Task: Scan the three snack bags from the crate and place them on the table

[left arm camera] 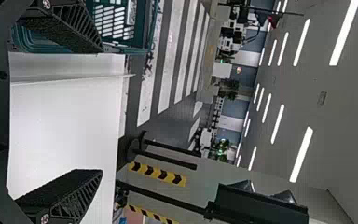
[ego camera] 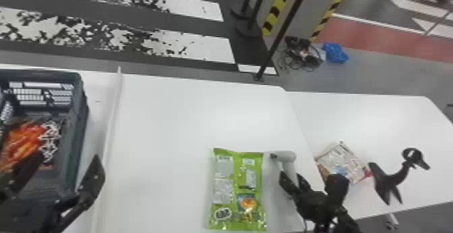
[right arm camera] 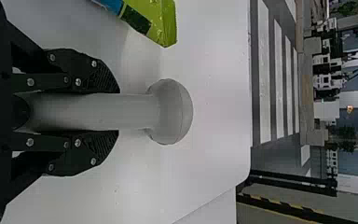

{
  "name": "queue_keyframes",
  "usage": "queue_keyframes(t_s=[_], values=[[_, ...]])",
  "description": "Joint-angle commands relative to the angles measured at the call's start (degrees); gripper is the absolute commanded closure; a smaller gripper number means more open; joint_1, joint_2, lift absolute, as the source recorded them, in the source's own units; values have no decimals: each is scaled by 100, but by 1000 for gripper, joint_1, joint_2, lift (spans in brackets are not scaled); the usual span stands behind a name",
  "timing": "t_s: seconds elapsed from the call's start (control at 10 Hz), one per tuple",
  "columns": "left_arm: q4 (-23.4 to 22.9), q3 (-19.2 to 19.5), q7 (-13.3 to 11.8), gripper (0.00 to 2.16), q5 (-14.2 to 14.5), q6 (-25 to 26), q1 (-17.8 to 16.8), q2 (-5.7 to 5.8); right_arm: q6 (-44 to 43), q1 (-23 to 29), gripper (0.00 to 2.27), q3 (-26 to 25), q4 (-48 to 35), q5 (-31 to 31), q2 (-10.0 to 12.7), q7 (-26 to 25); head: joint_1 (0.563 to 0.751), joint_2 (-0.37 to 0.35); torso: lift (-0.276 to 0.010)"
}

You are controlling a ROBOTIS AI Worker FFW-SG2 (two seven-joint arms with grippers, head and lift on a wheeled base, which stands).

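Note:
My left gripper [ego camera: 50,178] is at the crate's near right part, its fingers wide apart; in the left wrist view the gripper [left arm camera: 81,121] has only air between its fingers. The grey crate [ego camera: 81,114] holds an orange and black snack bag [ego camera: 25,141]. A green snack bag [ego camera: 236,188] lies flat on the white table [ego camera: 168,124]. Right of it, my right gripper [ego camera: 293,181] is closed on a light grey scanner [ego camera: 286,156]. In the right wrist view the gripper [right arm camera: 114,112] clasps the handle of the scanner [right arm camera: 170,112], near the green bag [right arm camera: 161,23].
A white and red snack bag [ego camera: 343,161] lies on the right-hand table [ego camera: 397,121], beside a black stand [ego camera: 387,178]. A thin raised white divider [ego camera: 113,114] runs between crate and green bag. Dark poles [ego camera: 286,23] stand behind the table.

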Motion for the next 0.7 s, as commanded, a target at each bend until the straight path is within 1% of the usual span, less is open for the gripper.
queue_keyframes(t_s=[0.0,0.2,0.3,0.4,0.5,0.6], values=[[11,1,0,73,0,-15,-13,3,-100,252,2233,-94,-302,-141,115,-76,695,-350,-37],[72,1,18,73,0,-15,-57,-6,-82,1070,2233,-314,-1497,-510,423,-147,695,-350,-37],[116,-8,18,73,0,-15,-74,-6,-65,1421,2233,-340,-2015,-677,581,-147,695,-350,-37],[125,-26,27,73,0,-15,-92,-6,23,1729,2233,-331,-2508,-791,757,-138,695,-350,-37],[143,-43,27,73,0,-15,-101,-6,94,2001,2233,-287,-2947,-941,889,-120,695,-350,-37],[143,-43,27,73,0,-15,-101,-6,199,2168,2233,-164,-3272,-985,976,-120,695,-350,-37]])
